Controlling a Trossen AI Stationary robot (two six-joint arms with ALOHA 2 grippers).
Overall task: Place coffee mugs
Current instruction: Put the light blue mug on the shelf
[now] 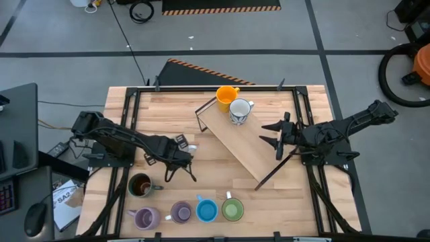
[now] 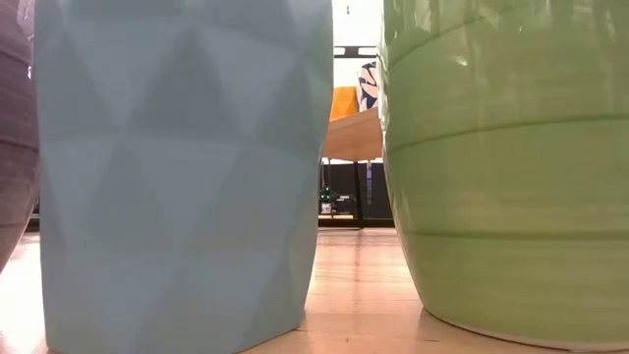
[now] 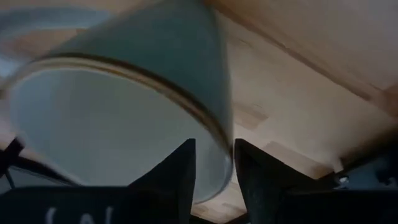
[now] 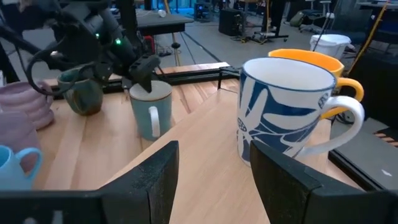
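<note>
A blue-green mug (image 4: pixel 152 112) stands upright on its base on the table, left of the middle, and also fills the left wrist view (image 3: pixel 118 118). My left gripper (image 3: pixel 216 180) is over its rim (image 4: pixel 146 78), part open around its wall. In the high view the gripper (image 1: pixel 183 160) hides most of the mug. An orange mug (image 1: pixel 226 95) and a white, blue-patterned mug (image 1: pixel 239 111) stand on a raised wooden board (image 1: pixel 252 151). My right gripper (image 1: pixel 277 134) hovers open at the board's right side, facing the patterned mug (image 4: pixel 283 112). My left gripper has the blue-green mug's wall at the rim (image 3: pixel 214 140) between its fingers, one finger (image 3: pixel 177 180) inside the mug and the other (image 3: pixel 261 180) outside. The fingers slant down from above and from the table's left. The mug stands upright on the table.
Along the near edge stand a dark brown mug (image 1: pixel 140 185), two purple mugs (image 1: pixel 144 218) (image 1: pixel 180 212), a blue mug (image 1: pixel 206 210) and a green mug (image 1: pixel 232 210). Black frame rails (image 1: pixel 131 128) run along the table's left, right and far sides.
</note>
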